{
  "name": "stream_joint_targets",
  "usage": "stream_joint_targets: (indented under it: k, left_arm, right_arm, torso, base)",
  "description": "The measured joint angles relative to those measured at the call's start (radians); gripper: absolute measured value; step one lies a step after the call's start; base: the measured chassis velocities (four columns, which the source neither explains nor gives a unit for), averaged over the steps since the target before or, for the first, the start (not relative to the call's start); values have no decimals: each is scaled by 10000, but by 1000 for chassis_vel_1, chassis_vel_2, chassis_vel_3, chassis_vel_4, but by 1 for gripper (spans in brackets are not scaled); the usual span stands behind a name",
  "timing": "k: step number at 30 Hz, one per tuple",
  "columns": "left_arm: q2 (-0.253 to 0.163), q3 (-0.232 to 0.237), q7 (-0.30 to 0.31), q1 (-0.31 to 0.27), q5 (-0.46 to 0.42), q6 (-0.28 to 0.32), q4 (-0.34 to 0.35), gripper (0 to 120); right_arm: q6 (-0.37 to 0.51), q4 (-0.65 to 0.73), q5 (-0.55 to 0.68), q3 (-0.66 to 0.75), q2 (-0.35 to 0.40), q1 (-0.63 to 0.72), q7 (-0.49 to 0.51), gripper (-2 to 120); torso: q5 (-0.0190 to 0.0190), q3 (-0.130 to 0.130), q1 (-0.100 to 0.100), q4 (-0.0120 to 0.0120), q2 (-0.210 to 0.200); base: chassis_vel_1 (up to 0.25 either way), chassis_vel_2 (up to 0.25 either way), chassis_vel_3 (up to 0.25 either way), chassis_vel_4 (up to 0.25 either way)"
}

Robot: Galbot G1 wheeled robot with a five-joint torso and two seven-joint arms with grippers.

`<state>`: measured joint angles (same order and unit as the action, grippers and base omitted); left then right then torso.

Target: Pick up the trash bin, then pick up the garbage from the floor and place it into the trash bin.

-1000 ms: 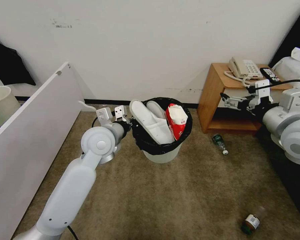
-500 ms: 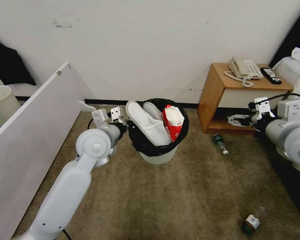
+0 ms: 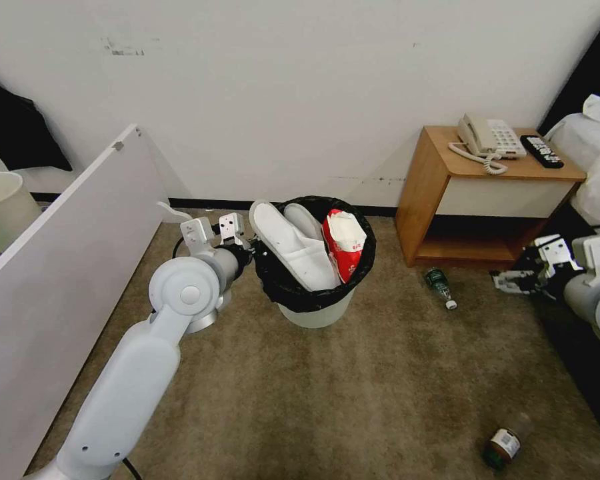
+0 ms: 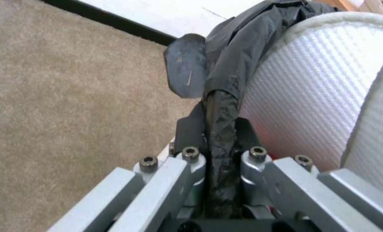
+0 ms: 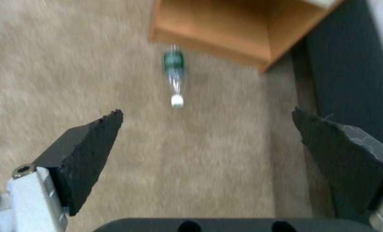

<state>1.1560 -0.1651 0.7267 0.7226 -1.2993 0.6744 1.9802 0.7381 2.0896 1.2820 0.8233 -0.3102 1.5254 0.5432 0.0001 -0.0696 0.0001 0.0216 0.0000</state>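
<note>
Two clear plastic bottles lie on the carpet: one (image 3: pixel 440 287), green-labelled, just before the wooden nightstand (image 3: pixel 447 193), long axis pointing away from it, cap outward; the other (image 3: pixel 505 442) well away. The right gripper (image 3: pixel 513 280), jaws spread wide, hovers nearer the first. The left gripper (image 3: pixel 250 248) pinches the black-lined round white plastic bin (image 3: pixel 313 267) by its rim, beside the nightstand.

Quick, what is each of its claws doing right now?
Left gripper: closed on the trash bin, pinching its bag-covered rim.
Right gripper: open, holding nothing, above the carpet near a bottle.
</note>
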Motion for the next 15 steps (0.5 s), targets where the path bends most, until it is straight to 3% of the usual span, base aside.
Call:
stream_joint_targets:
  k: [15]
  left_arm:
    - [-121,-23,41,99,-65,0,111,4]
  right_arm:
    - [-274,-192,59,-109,-1027,986,-244,100]
  torso:
    - [-1,0,0,1,0]
  base:
    - [0,0,0,0]
